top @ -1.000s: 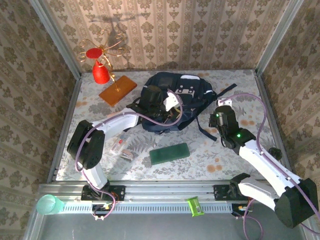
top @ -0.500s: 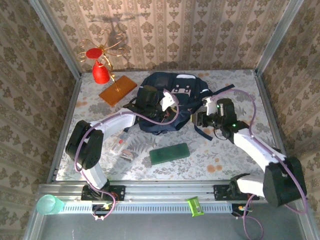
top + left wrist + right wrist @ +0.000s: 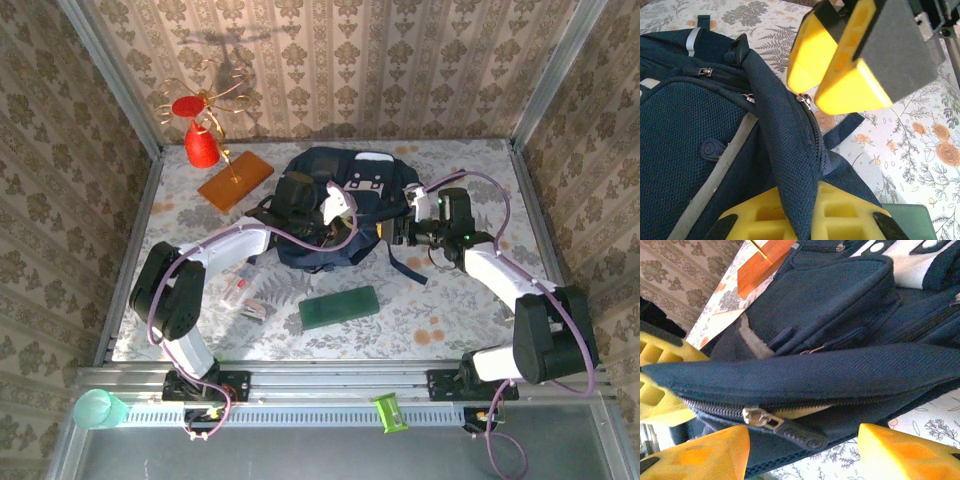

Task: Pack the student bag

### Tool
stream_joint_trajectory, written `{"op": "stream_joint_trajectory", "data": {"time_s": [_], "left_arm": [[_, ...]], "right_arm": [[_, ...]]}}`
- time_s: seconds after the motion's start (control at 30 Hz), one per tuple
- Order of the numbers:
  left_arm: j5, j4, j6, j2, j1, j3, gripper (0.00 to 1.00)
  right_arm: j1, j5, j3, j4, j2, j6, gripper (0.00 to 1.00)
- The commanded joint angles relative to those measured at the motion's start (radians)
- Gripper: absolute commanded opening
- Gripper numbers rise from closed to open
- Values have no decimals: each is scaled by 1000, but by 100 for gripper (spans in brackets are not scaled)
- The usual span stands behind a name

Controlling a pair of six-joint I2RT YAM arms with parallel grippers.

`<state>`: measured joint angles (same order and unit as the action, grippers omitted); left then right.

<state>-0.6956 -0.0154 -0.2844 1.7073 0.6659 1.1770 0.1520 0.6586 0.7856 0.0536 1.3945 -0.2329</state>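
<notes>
Left claw (image 3: pixel 800 215) is clenched on a fold of the student bag (image 3: pixel 325 165), which hides its tips. Right claw (image 3: pixel 802 437) is released, fingers wide apart by the zip pull (image 3: pixel 795 434). Marks on the white patch (image 3: pixel 890 262) are too small to read. The student bag sits at 9 o'clock from the right claw.
</notes>
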Motion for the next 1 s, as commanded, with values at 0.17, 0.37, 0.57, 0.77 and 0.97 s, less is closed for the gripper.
{"op": "stream_joint_trajectory", "data": {"time_s": [0.17, 0.37, 0.57, 0.77, 0.97], "left_arm": [[-94, 58, -19, -61, 6, 31, 0], [-83, 54, -26, -60, 5, 33, 0], [-69, 49, -30, -58, 4, 39, 0], [-62, 48, -26, -59, 4, 40, 0], [-64, 52, -23, -61, 4, 40, 0]], "right_arm": [[-3, 176, 64, 44, 111, 36, 61], [-5, 230, 46, 67, 123, 25, 47], [-5, 229, -2, 111, 94, 0, 37], [-6, 213, -26, 128, 89, -14, 36], [-8, 203, -65, 175, 83, -32, 44]]}}
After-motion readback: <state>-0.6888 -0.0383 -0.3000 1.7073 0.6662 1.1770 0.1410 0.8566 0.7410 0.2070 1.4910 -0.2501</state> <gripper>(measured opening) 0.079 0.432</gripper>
